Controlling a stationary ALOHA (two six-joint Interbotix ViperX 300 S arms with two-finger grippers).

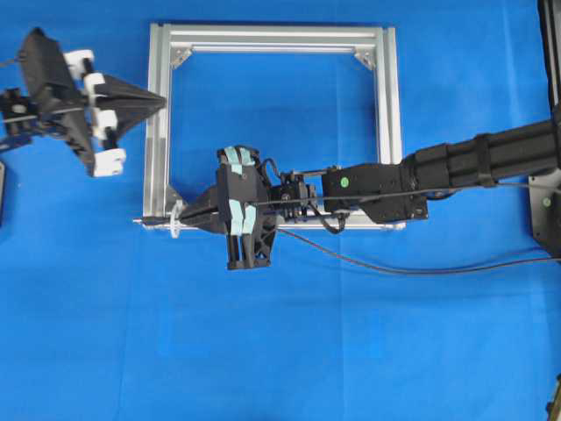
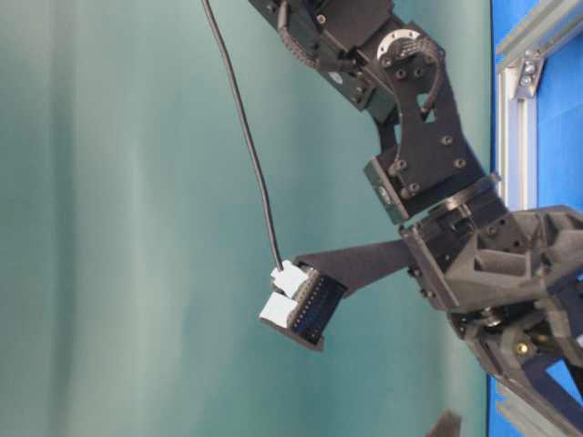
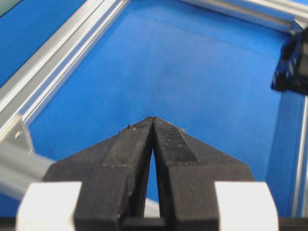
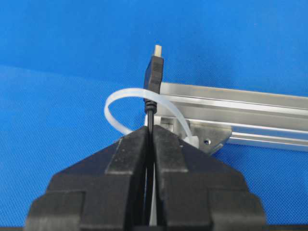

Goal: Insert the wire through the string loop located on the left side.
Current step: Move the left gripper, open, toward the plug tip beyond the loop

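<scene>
wire point(image 4: 153, 82) looks light and limp, so right gripper point(image 4: 151, 131), clamped just behind its plug, steers it; left gripper point(image 3: 153, 120) at ten o'clock is closed, empty

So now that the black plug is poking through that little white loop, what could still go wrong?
The right gripper pinches the wire just behind the plug, which sits only partway through the string loop. Letting go now might let the plug slide back out.

The loop is thin and anchored to the aluminium frame; a sideways tug could bend or snag it.

The left gripper, shut, sits away from the loop, so any handover means a gap to close.
</scene>
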